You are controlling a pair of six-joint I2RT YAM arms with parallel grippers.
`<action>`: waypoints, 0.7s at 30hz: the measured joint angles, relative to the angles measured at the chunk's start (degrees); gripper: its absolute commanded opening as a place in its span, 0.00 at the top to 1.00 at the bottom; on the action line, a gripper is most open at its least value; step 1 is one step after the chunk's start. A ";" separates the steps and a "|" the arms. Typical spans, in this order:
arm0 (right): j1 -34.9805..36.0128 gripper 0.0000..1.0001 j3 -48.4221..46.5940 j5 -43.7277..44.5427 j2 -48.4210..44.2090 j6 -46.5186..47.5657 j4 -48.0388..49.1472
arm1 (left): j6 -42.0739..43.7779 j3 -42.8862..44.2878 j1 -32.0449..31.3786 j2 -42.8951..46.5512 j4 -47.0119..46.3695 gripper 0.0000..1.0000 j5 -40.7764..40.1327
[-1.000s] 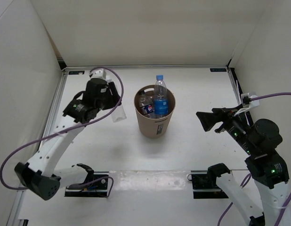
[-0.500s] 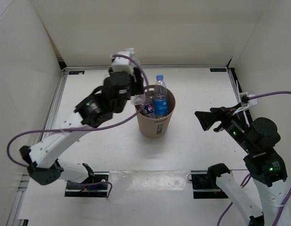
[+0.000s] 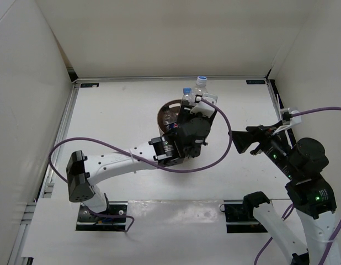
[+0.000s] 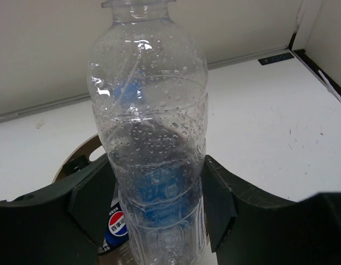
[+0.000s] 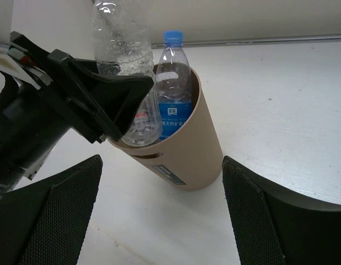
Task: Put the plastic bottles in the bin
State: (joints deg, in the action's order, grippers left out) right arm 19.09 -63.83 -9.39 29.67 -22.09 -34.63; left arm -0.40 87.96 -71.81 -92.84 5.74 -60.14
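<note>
Two white-and-black arms, purple cables trailing everywhere!
Left arm (image 3: 112,163): white links, black joint housings, a purple cable (image 3: 230,132) looping off it. Right arm (image 3: 309,160): black motor housings over white links, green lights (image 3: 317,198) glowing, its own purple cable (image 3: 325,111). Black base plates (image 3: 101,216) underneath; right end effector pads (image 5: 60,221) are black and mesh-textured.

Reaching forward and right with the left arm (image 3: 121,160), gripping the clear bottle (image 4: 151,138) upright in the left tool (image 4: 154,207), right arm (image 3: 308,160) folded back at the right, right tool (image 3: 240,141) spread wide, aimed left.
</note>
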 measured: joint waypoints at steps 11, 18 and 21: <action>-0.79 0.10 1.05 0.02 -0.09 0.22 -0.31 | 1.90 -8.94 -1.20 -1.14 -11.65 0.31 -10.54; -0.70 0.10 1.60 0.02 -0.09 0.24 -0.39 | 0.94 -10.80 -1.51 -1.49 -14.32 0.28 -14.45; -0.70 0.10 1.75 0.02 -0.09 0.24 -0.42 | -4.48 -11.61 -1.49 -1.46 -12.26 0.28 -15.02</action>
State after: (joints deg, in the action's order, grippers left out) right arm 18.39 -62.08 -9.37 29.58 -21.85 -35.05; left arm -4.89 76.36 -73.30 -94.30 -6.52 -75.16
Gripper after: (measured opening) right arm 0.904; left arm 0.720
